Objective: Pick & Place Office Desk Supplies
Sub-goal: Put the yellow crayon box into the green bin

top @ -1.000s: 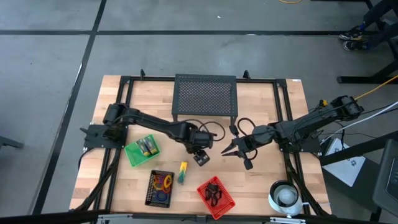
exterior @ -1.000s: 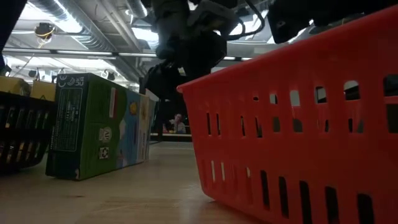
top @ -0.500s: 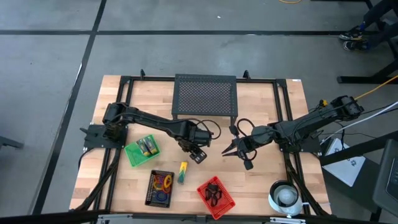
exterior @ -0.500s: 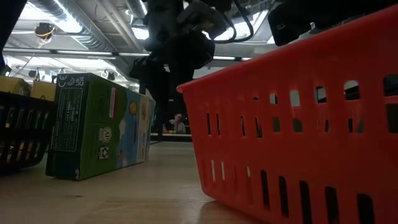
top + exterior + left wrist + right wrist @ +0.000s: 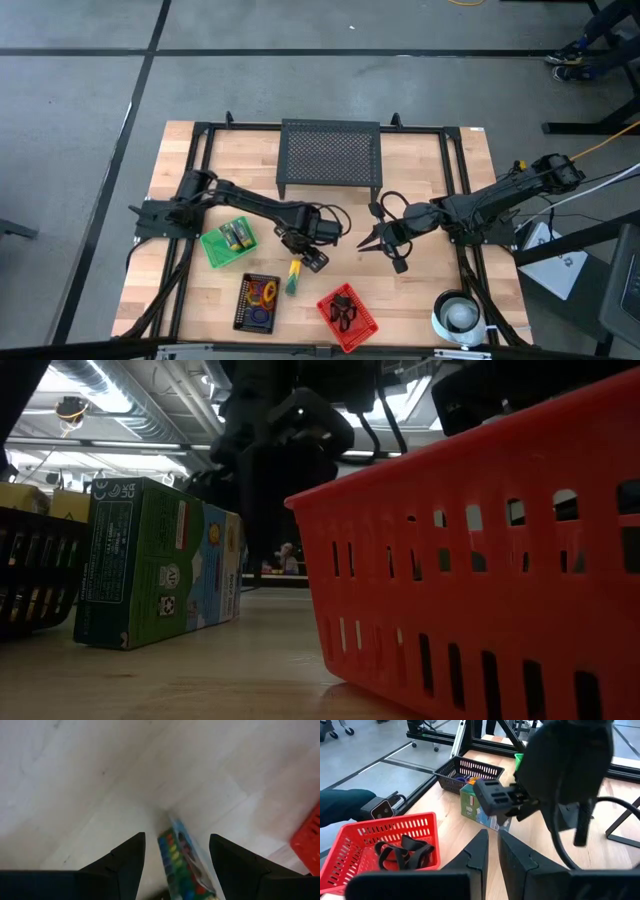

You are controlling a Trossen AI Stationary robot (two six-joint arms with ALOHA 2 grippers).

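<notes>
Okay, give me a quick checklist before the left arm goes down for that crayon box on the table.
1. Left gripper open: ok.
2. Fingers either side of the crayon box: ok.
3. Box lying free on the table, apart from the red basket: ok.
4. Right gripper shut, parked off to the side: ok.
5. Green basket has room beside its boxes: ok.
6. Fingers low enough to close: cannot tell.
</notes>
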